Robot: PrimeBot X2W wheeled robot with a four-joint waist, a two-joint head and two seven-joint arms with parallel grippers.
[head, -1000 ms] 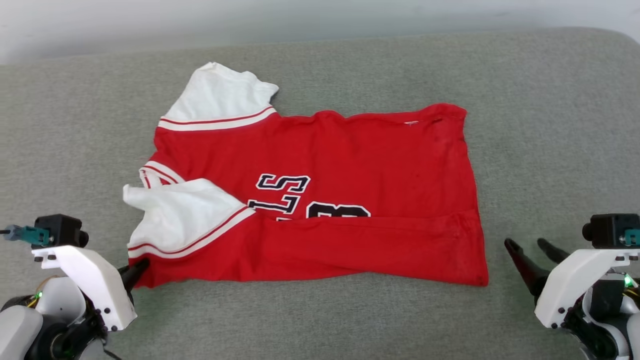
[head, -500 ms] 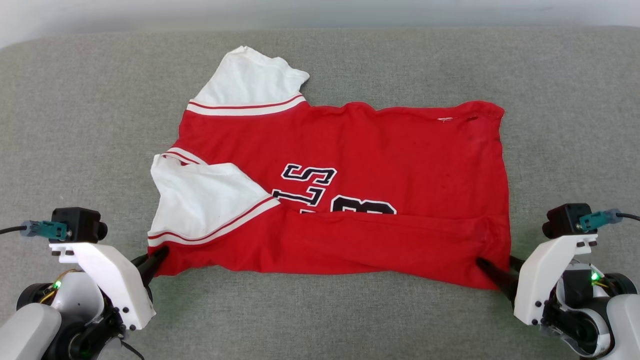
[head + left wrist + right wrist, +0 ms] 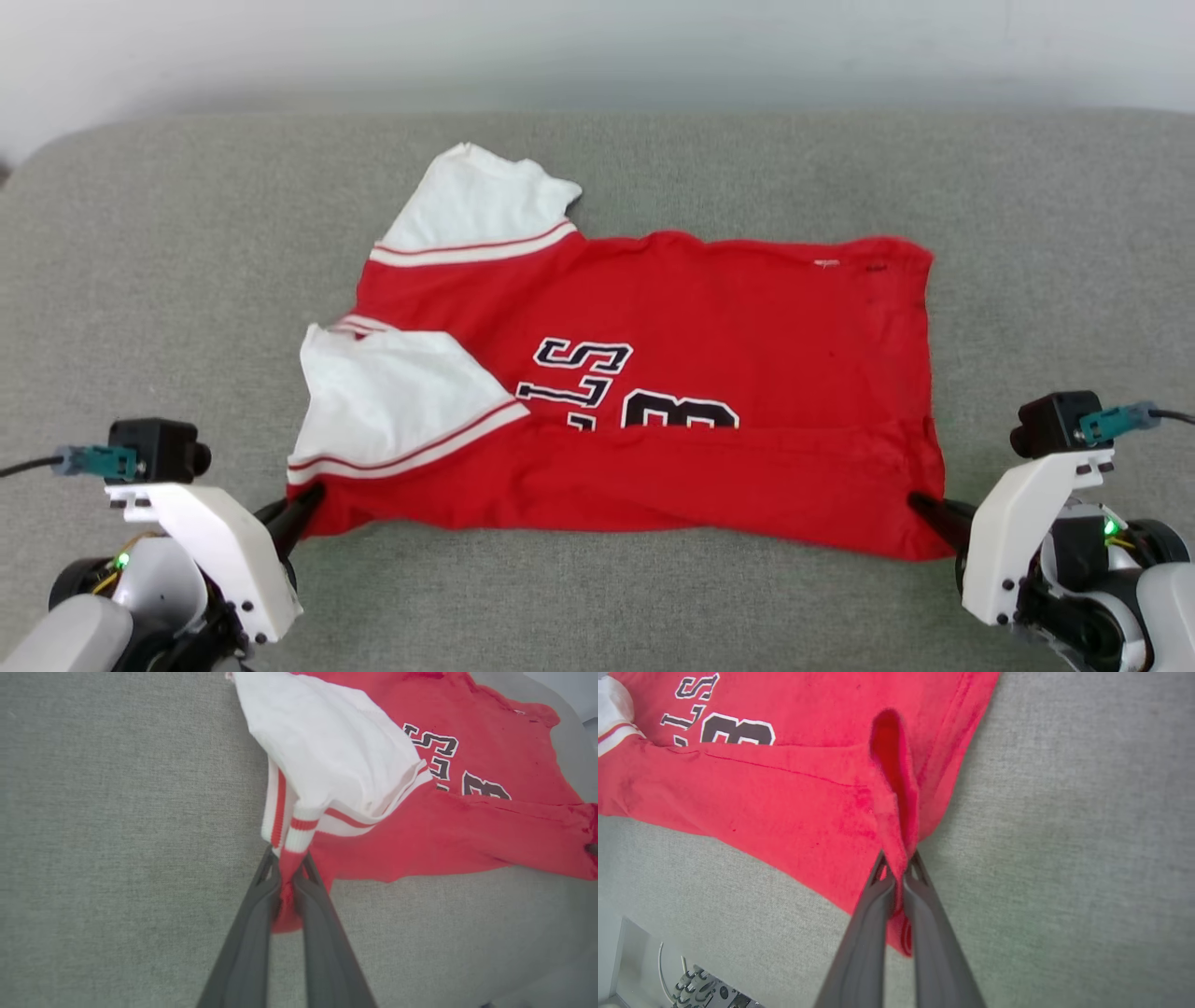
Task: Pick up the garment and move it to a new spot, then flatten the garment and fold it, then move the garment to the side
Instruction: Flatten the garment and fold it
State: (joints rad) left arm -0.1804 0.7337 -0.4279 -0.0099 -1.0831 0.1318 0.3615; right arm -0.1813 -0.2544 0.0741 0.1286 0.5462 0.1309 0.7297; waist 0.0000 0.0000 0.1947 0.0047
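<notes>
Garment [image 3: 700, 373] lies spread on the grey padded surface [image 3: 140, 280], stretched between the two grippers, with its long near edge already turned over into a folded band [image 3: 700, 476].

Left gripper [image 3: 303, 509]: closed on the garment's near corner. In the left wrist view [image 3: 286, 858] a wad of red cloth and striped trim is pinched between the fingers. The near sleeve [image 3: 327, 742] lies just ahead of the tips, folded onto the body.

Right gripper [image 3: 920, 509]: closed on the opposite near corner. The right wrist view [image 3: 899, 858] shows a raised ridge of red cloth running straight ahead from the pinch.

Far sleeve [image 3: 476, 196] sticks out past the garment's far edge, not tucked. Lettering [image 3: 597, 373] sits ahead, between the two grippers, half covered by the band.

Judgement: the step looks like pulling the garment back toward the robot, then letting go.

- Pull both corners back together and level, or the band will skew.
- Hold gentle tension between the grippers; slack lets the middle sag and drag.
- Watch the near sleeve, since it may flop out as the left corner moves back.
- The right pinch looks bunched, so the ridge may set a crease. Draw it outward a little before laying down.
- Lay the edge down parallel to the far edge.
</notes>
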